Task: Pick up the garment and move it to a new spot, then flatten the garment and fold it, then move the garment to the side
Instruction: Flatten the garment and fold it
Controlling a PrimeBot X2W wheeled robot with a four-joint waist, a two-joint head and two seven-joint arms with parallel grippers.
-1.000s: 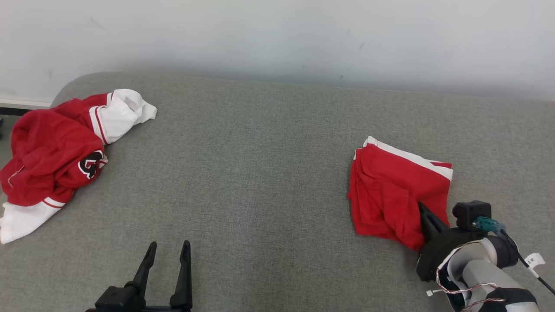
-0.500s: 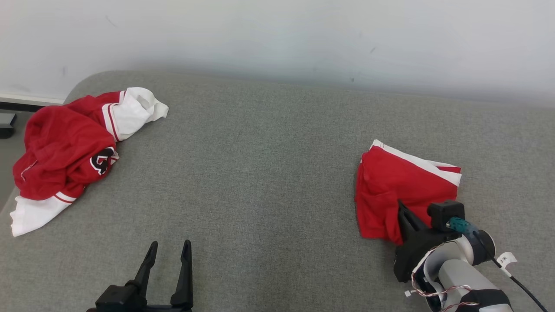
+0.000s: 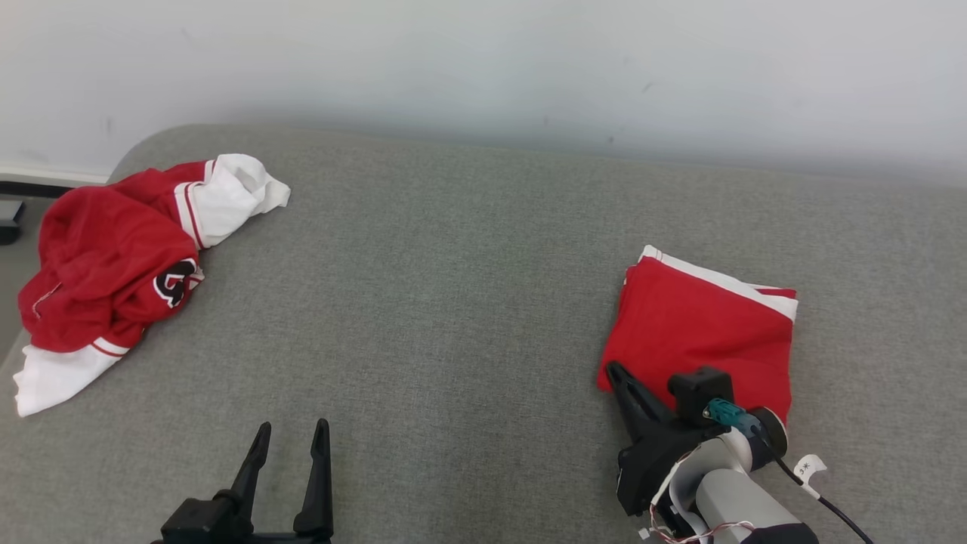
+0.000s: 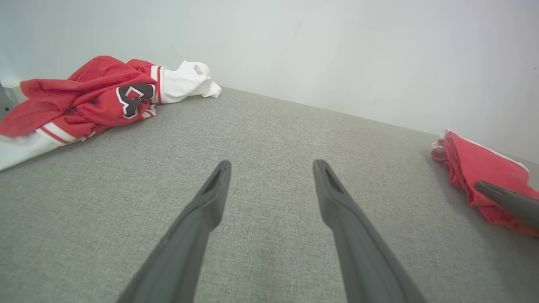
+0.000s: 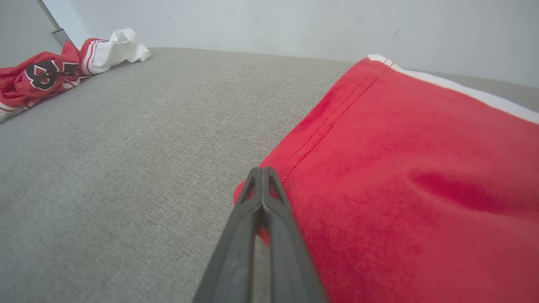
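Note:
The garment [image 3: 702, 325] is red with a white band and lies folded flat on the right of the grey couch surface [image 3: 453, 302]; it also shows in the left wrist view [image 4: 480, 164] and the right wrist view [image 5: 400, 168]. My right gripper [image 3: 610, 366] is shut, its tips [image 5: 262, 170] lying over the garment's near-left corner. No fabric shows between the fingers. My left gripper [image 3: 293, 427] stands open over bare cushion at the lower left, its fingers [image 4: 271, 164] apart with nothing between them.
A crumpled red and white jersey [image 3: 106, 257] with a dark number lies at the far left edge, also seen from the wrists [image 4: 84, 97] [image 5: 42, 75]. A pale wall [image 3: 483, 60] runs behind the couch. Bare grey cushion spans the middle.
My right gripper has moved left and nearer, from the garment's near-right part to its near-left corner. The garment's wrinkled front now lies smooth and flat. The left gripper has held still.

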